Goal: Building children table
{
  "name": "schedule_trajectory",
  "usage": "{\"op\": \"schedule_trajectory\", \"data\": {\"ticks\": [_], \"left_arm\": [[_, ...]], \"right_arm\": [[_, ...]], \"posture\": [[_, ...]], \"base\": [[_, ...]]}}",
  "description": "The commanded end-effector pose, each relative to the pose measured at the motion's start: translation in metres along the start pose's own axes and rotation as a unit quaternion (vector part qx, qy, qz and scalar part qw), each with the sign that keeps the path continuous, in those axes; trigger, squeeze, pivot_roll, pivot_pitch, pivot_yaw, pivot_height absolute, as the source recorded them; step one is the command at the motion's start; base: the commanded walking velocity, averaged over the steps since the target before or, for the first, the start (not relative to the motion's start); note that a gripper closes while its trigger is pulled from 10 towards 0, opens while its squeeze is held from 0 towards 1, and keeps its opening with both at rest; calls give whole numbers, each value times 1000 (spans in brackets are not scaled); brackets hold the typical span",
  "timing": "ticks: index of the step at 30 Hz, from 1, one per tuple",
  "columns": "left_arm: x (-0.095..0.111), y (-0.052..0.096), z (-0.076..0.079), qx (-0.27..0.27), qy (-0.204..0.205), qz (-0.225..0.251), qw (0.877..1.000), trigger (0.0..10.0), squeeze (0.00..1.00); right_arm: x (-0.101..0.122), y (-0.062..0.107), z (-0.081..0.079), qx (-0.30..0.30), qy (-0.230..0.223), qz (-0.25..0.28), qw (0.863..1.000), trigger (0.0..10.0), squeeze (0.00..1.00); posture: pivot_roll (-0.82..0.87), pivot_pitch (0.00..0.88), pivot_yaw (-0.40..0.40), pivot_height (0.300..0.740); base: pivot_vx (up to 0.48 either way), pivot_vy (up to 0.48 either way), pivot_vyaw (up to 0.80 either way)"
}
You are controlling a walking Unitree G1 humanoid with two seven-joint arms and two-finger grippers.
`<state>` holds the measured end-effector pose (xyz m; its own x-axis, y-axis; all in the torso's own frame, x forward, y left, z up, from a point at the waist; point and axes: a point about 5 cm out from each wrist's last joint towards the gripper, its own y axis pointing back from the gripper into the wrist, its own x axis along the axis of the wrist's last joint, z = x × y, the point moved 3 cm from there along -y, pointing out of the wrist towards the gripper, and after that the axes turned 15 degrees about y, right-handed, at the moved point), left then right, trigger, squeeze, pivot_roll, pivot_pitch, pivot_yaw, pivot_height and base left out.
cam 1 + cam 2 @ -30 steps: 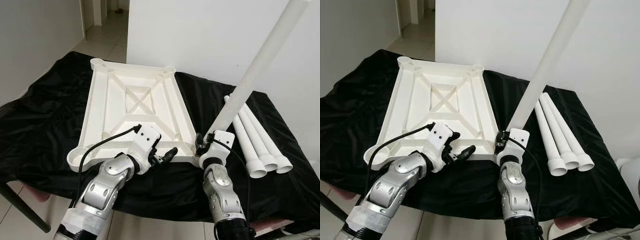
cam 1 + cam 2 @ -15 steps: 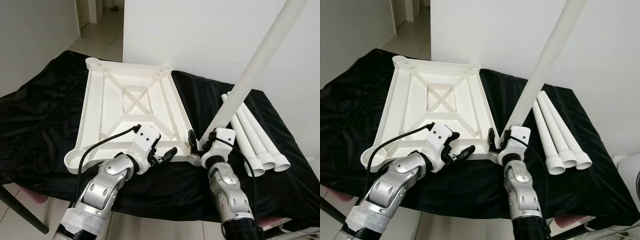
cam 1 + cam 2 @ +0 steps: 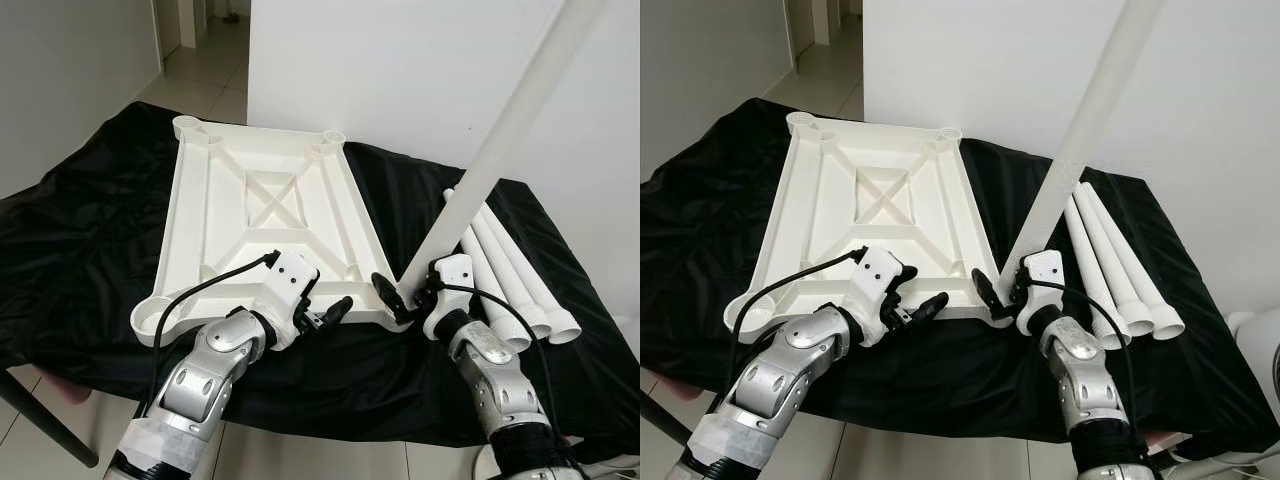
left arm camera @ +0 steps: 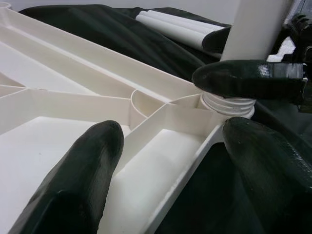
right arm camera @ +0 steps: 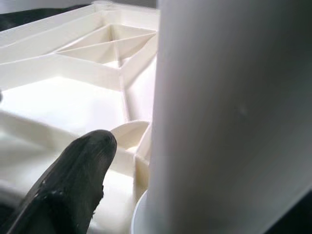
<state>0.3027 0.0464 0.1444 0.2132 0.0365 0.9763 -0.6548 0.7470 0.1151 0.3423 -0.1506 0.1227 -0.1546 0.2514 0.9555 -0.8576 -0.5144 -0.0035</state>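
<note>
- White tabletop (image 3: 262,215): lies upside down, ribbed underside up, on a black cloth (image 3: 80,210) that covers the work surface.
- Table leg (image 3: 500,140): stands tilted, its threaded end seated in the tabletop's near right corner socket, its top leaning up and away to the right.
- Right gripper (image 3: 405,293): fingers open around the leg just above the socket; one finger (image 4: 248,80) crosses in front of the leg's threaded base.
- Left gripper (image 3: 325,312): at the tabletop's near edge, beside that corner; fingers (image 4: 73,180) spread wide, straddling the rim and holding nothing.
- Three spare legs (image 3: 510,265): lie side by side on the cloth, right of the tabletop.
</note>
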Motion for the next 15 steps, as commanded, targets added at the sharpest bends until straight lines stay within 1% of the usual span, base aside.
{"op": "schedule_trajectory", "data": {"ticks": [1,3,4,5,6,7,14,15], "left_arm": [[2,-2,6,-16,-2,0,1000,10000,0],[3,-2,6,-16,-2,0,1000,10000,0],[3,-2,6,-16,-3,0,1000,10000,0],[3,-2,6,-15,-4,0,1000,10000,0],[3,-2,6,-15,-4,0,1000,10000,0],[4,-3,5,-15,-4,1,1000,10000,0],[5,-5,6,-15,-5,4,1000,10000,0],[5,-5,6,-16,-4,5,1000,10000,0]], "right_arm": [[-3,-3,0,27,-4,-6,1000,10000,0],[-5,-4,0,35,-4,-9,999,10000,0],[-7,-5,-1,46,10,-12,999,4706,0],[-9,-6,-1,49,5,-19,999,2941,0],[-9,-6,-1,49,5,-19,999,2941,0],[-11,-6,-1,49,12,-21,998,0,0],[-18,-2,-3,67,0,-25,997,0,0],[-20,0,-2,61,1,-29,998,0,0]], "posture": [[90,7,-128,740],[90,7,-128,740],[92,4,-128,740],[92,2,-128,740],[92,2,-128,740],[92,2,-128,740],[85,0,-133,740],[83,0,-135,740]], "base": [[0,0,0],[0,0,0],[0,0,0],[0,0,0],[0,0,0],[0,0,0],[0,0,0],[0,0,0]]}}
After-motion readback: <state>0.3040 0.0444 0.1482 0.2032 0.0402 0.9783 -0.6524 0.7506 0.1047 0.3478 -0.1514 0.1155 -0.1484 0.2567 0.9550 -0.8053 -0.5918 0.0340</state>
